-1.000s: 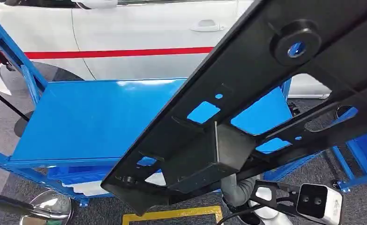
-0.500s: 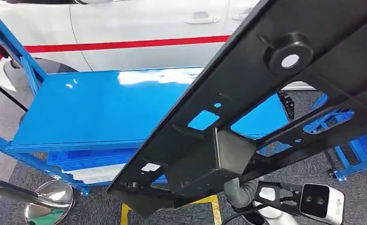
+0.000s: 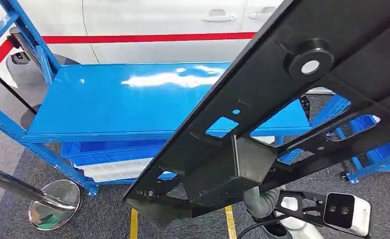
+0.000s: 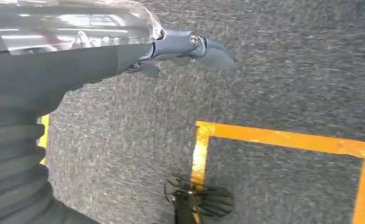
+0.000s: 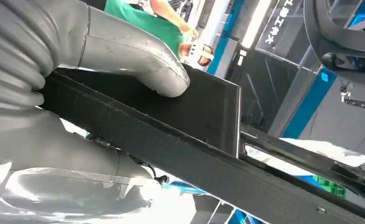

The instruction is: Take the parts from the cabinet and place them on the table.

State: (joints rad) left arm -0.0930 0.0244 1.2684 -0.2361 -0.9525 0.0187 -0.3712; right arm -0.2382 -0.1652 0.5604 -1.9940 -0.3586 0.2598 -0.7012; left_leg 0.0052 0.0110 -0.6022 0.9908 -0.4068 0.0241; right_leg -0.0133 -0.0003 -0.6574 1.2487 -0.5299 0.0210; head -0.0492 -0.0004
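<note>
Camera has panned: whole scene shifts. Blue desk (image 3: 133, 104) sits higher and more central than before, white car (image 3: 158, 22) door handles now near top edge. Black part (image 3: 262, 114) keeps about same spot in frame, its round boss hole now showing white, not blue.

Black part (image 3: 282, 99), matte, uniform colour, with cut-outs showing blue and white behind; it runs from 7 o'clock to 1 o'clock across the head view. In the right wrist view its edge looks finely grained.

Table (image 3: 133, 104): glossy bright blue top with white glare streaks, blue frame. Under it, blue bins (image 3: 108, 149) and a white crate (image 3: 115, 169).

Car (image 3: 158, 25) at 12 o'clock: white body, one red horizontal stripe.

Floor (image 3: 108, 219): grey speckled carpet, yellow tape lines (image 4: 283, 140).

Stanchion base (image 3: 53, 204) at 8 o'clock: mirror chrome.

Right hand (image 5: 124, 51): pale grey thumb, grey ribbed cover.

Left hand (image 4: 189, 46): blue-grey fingers, dark grey cover.

Wrist camera (image 3: 347, 213) at 5 o'clock: white housing, black face.
</note>
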